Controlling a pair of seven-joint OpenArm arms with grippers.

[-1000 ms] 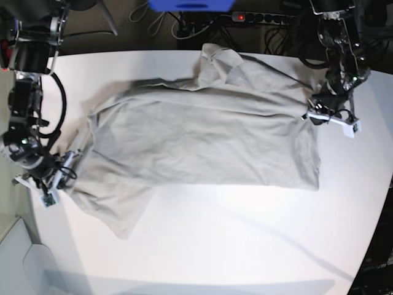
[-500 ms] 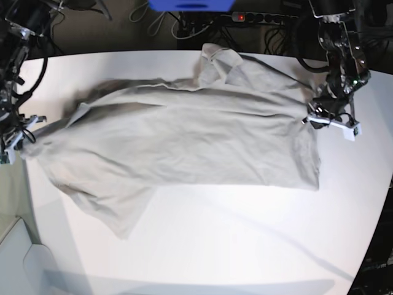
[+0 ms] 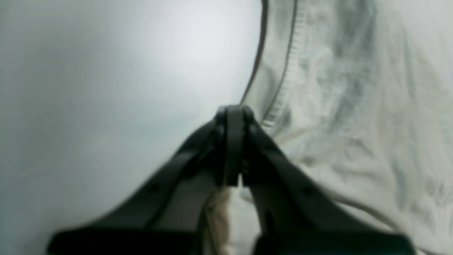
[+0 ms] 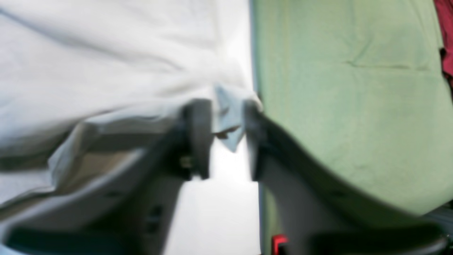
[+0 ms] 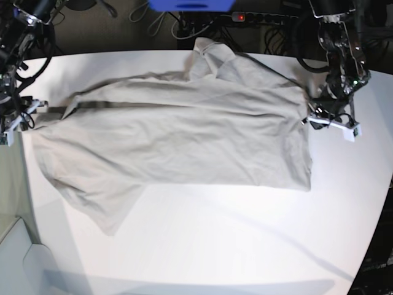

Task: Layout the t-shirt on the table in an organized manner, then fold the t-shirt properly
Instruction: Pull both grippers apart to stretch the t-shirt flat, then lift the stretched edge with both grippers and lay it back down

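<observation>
1 t-shirt point(image 5: 184, 135), 1 table point(image 5: 245, 246), seemingly 2 grippers.

Base looks straight down on the table point(image 5: 202, 246) – wrist views close, sharing the t-shirt point(image 5: 184, 135)

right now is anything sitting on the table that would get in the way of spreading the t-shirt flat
Nothing visible does. The table around the t-shirt carries only the shirt and the two grippers: the left gripper shut at its hem edge, the right gripper with parted jaws at the opposite end.
</observation>
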